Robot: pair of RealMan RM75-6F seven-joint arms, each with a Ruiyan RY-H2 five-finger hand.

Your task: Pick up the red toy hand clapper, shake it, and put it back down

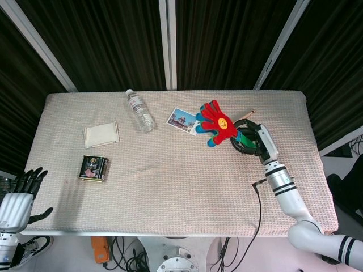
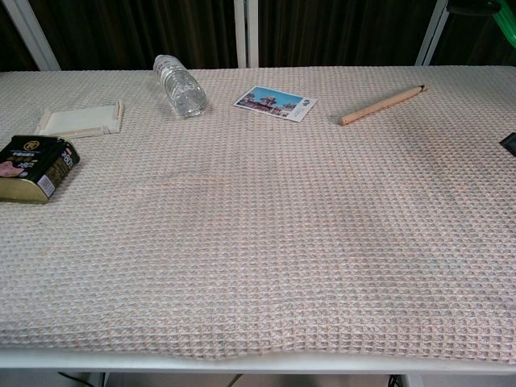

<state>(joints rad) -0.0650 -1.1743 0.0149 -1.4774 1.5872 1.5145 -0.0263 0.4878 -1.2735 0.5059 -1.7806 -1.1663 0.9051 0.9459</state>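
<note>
The red toy hand clapper (image 1: 217,122), with a yellow face on its palm and blue and green layers behind, is raised above the right part of the table in the head view. My right hand (image 1: 253,141) grips its green handle. In the chest view only a green tip of the clapper (image 2: 508,26) shows at the top right corner. My left hand (image 1: 20,195) hangs off the table's lower left edge with its fingers apart, holding nothing.
On the cloth-covered table (image 1: 170,187) lie a water bottle (image 1: 139,111), a picture card (image 1: 182,119), a wooden stick (image 2: 382,105), a white flat box (image 1: 101,135) and a dark tin (image 1: 93,168). A black cable (image 1: 259,198) trails from my right arm.
</note>
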